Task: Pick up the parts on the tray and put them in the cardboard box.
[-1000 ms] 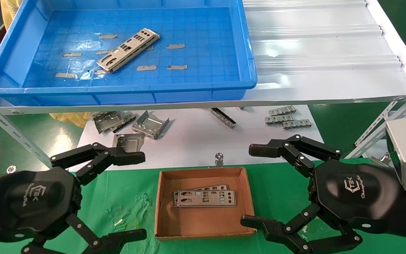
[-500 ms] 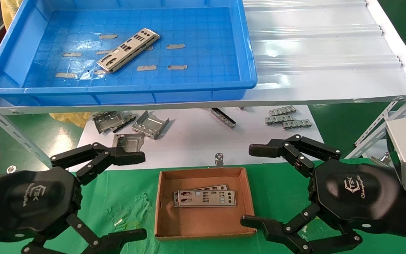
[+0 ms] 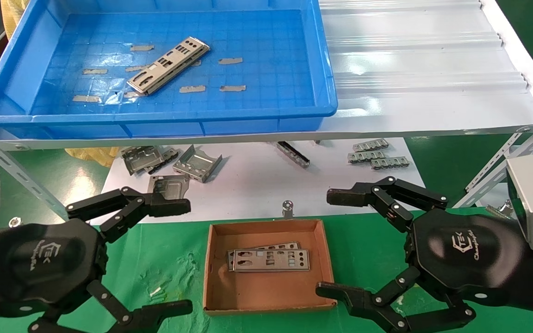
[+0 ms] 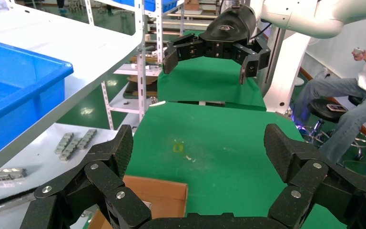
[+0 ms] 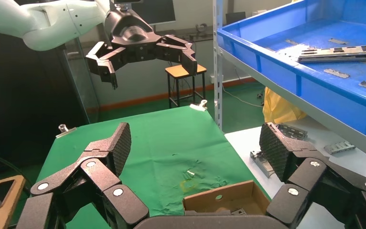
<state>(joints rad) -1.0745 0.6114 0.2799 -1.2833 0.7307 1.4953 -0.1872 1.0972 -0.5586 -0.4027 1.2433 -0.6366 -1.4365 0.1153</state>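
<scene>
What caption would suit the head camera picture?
Both open grippers, left gripper and right gripper, flank the cardboard box while one part waits in the tray.

One punched silver plate (image 3: 169, 65) lies flat and diagonal on the grid floor of the blue tray (image 3: 266, 118), near its middle, among grey tape scraps. Two more plates (image 3: 269, 259) lie overlapped in the shallow brown cardboard box (image 3: 211, 263), toward its far wall
</scene>
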